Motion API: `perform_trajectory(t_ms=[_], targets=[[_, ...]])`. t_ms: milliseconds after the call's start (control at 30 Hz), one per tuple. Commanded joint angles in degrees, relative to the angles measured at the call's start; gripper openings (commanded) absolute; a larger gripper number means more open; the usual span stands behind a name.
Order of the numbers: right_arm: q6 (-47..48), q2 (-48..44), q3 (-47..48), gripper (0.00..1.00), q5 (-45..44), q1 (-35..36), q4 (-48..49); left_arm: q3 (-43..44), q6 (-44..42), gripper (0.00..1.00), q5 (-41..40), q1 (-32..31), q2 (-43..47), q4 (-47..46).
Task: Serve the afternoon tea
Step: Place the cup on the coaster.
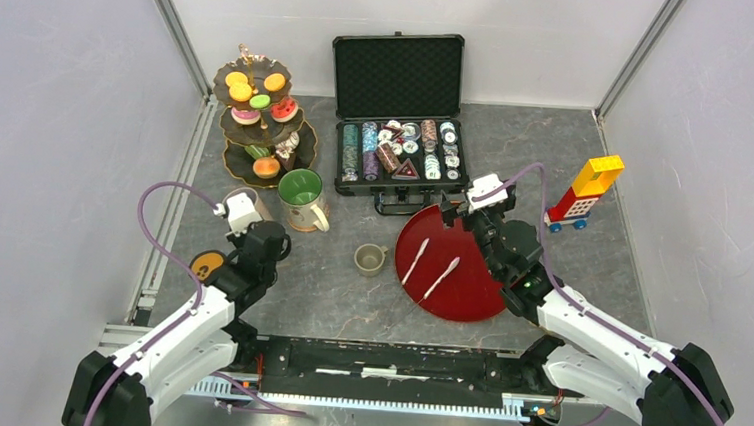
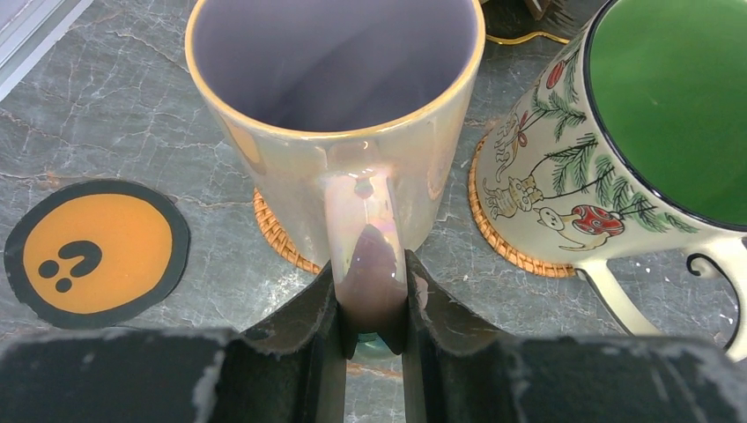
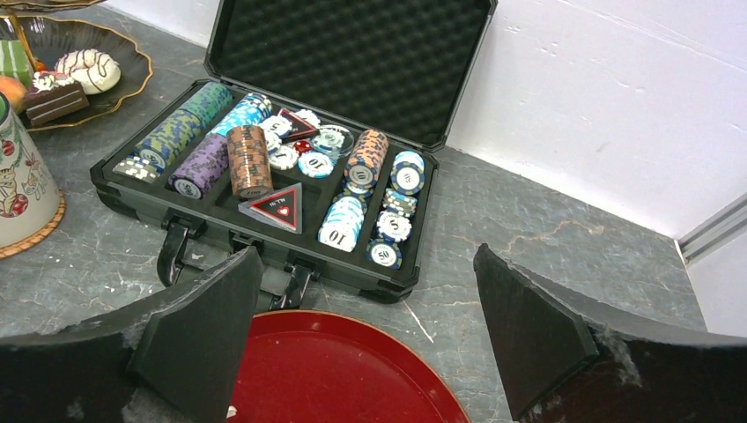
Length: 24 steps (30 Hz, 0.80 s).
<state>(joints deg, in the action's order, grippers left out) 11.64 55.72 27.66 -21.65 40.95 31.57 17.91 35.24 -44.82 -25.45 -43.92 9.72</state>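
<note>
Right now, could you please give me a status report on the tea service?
Left claw shut on pearly mug, at the handle. Right claw open over red tray. Green mug close on its right.

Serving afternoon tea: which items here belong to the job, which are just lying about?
Job: dark scalloped three-tier stand of toy sweets; pearly mug, handle in left gripper; green-lined Christmas mug; small grey cup; red round tray.
Lying about: black poker-chip case; red-yellow block tower; orange round sticker.

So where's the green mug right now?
In the top view the green mug stands on the left side of the table, just in front of the three-tier stand, beside the pearly mug that the left hand grips.
</note>
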Motion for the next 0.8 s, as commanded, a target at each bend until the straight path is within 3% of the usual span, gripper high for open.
perform_trajectory(t_ms=[0,467,767], targets=[[-0.1,0.6,-0.1,0.98,0.5,-0.4,2.8,0.9,-1.6,0.02,-4.5,0.3,2.9,-8.6],[-0.2,0.9,-0.1,0.98,0.9,-0.4,3.0,2.8,0.0,0.02,-8.3,0.3,0.9,-3.7],[-0.2,0.8,-0.4,0.98,0.9,-0.5,3.2,1.7,-0.8,0.02,-8.3,0.3,2.0,-5.8]])
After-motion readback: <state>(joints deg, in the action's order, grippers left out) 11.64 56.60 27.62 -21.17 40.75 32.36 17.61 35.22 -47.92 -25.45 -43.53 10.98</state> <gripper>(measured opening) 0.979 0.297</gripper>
